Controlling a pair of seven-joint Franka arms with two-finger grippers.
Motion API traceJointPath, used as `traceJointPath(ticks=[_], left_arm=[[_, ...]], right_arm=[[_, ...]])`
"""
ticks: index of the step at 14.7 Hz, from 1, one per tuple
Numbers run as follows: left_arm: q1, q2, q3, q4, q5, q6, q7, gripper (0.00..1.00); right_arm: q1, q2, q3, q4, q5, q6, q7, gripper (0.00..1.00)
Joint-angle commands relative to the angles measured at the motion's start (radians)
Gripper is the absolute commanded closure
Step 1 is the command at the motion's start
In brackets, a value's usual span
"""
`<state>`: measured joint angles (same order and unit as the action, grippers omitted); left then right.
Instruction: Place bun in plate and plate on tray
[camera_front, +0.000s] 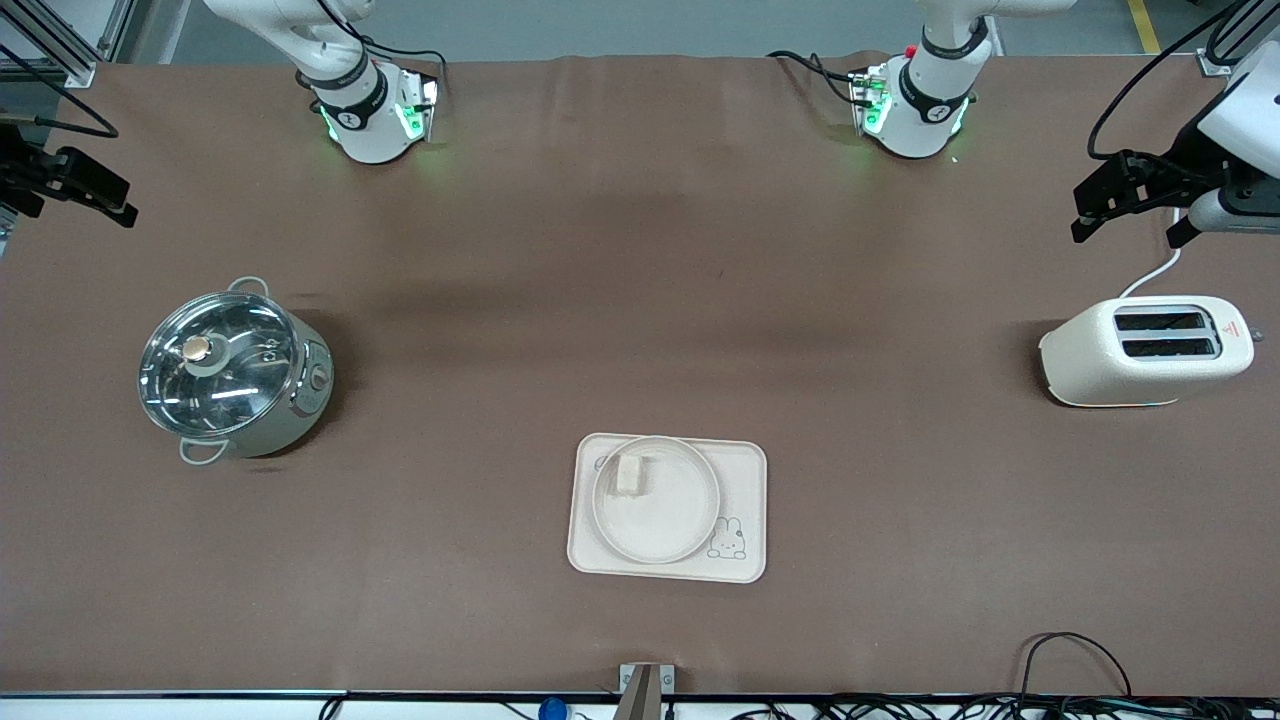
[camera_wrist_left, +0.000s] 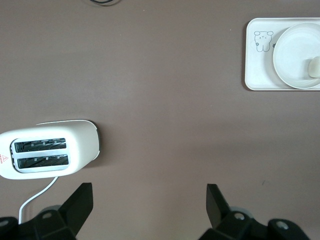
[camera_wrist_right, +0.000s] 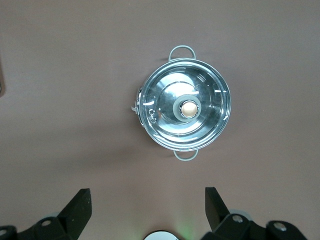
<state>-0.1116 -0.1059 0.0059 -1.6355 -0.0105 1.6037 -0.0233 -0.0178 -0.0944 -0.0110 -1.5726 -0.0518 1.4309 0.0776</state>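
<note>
Brown tabletop (camera_front: 640, 300), tray (camera_front: 745, 480) near front edge.

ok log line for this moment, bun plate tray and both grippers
bun: in plate | plate: on tray | tray: on table | left gripper: open, above toaster end | right gripper: open, above pot end

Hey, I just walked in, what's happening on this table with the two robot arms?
Nothing is being handled right now. The bun lies in the plate, and the plate sits on the tray. The left gripper is open over the table's edge near the toaster, and the right gripper is open at the other end, near the lidded pot. Both arms wait.
</note>
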Motion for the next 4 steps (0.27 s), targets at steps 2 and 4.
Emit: traceJointPath(ticks=[2, 4], left_arm=[[0.001, 0.021, 0.005, 0.035, -0.003, -0.005, 0.003, 0.0], [0.001, 0.023, 0.008, 0.043, -0.002, -0.005, -0.001, 0.0]], right_arm=[[-0.017, -0.018, 0.008, -0.027, -0.005, 0.01, -0.022, 0.0], [-0.011, -0.018, 0.013, -0.027, -0.003, 0.005, -0.024, 0.0]])
